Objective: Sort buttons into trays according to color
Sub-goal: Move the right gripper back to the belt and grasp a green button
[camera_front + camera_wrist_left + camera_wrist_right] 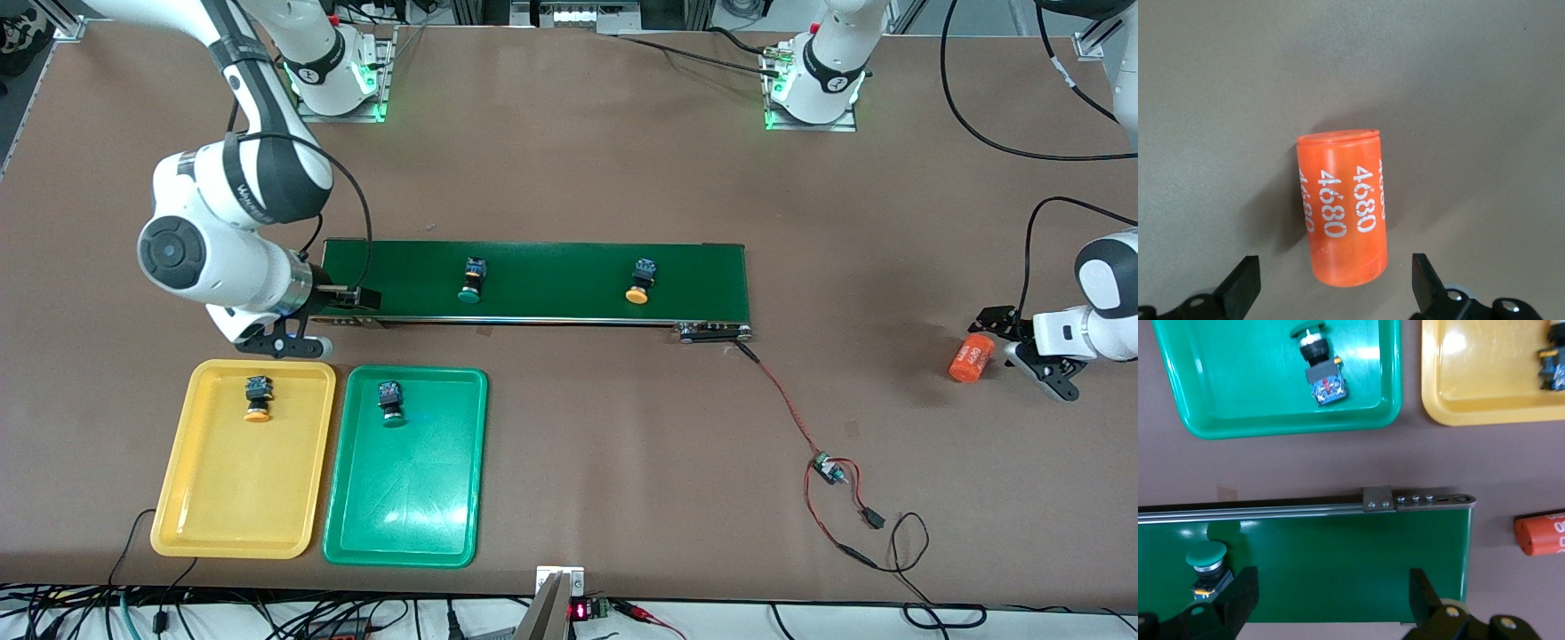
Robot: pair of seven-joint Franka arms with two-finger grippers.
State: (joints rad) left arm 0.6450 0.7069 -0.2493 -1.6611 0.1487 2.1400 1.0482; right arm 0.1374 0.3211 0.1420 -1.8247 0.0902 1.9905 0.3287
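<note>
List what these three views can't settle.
- Front view: white print on the orange cylinder too small to read.
- Right wrist view: yellow tray's button and a second orange cylinder cut off by the picture's edge.
- Front view: right gripper mostly hidden under its own arm.

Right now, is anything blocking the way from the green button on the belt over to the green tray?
Nothing visible does. The green-capped button lies on the conveyor belt, and only the belt's edge rail and bare table separate it from the green tray. The open right pincer hovers over the belt's end beside the trays.
</note>
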